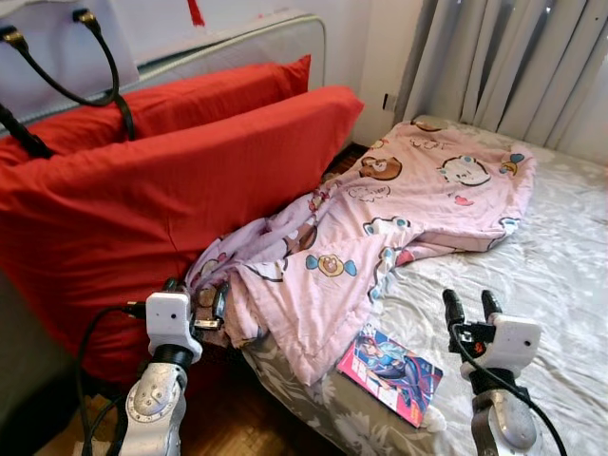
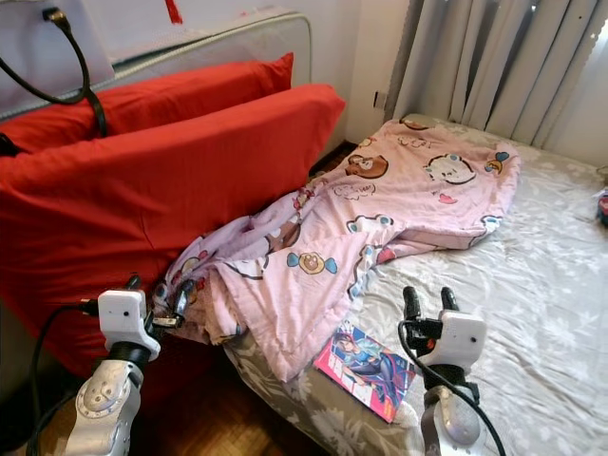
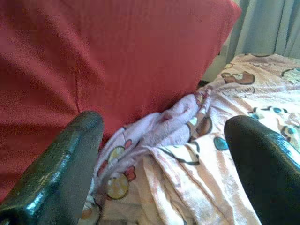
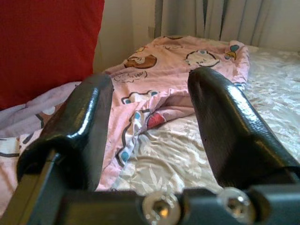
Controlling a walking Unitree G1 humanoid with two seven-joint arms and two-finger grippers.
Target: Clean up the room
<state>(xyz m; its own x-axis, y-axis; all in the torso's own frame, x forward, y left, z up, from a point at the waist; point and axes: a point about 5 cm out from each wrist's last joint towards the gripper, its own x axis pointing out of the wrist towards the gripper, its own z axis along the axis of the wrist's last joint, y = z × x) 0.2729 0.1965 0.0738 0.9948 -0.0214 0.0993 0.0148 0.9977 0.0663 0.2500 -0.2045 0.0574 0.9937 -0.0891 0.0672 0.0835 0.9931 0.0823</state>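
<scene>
- The left gripper hangs at the lower edge of the pink cartoon-print blanket, its two black fingers spread apart; the rumpled blanket hem lies in the gap between them, but I cannot tell whether either finger touches the cloth.
- Just beyond that gripper, and to its outer side, stand two big red cushions, propped upright against a grey padded headboard — the blanket's bunched corner presses up against the nearer cushion.
- The right gripper hovers over the grey floral bedsheet, fingers parted and holding nothing.
- Ahead of the right gripper the blanket stretches away across the bed towards the pale curtains; its near edge folds over onto the sheet, a little in front of the fingertips.
- To the inner side of the right gripper, between the two arms, a colourful comic book lies flat near the mattress edge, one corner just beside the blanket's hanging flap and apart from both grippers.
- Below the left gripper there is dark wooden floor — the blanket droops over the mattress edge towards it.
- The black handles of a bag loop across the upper corner above the cushions.
</scene>
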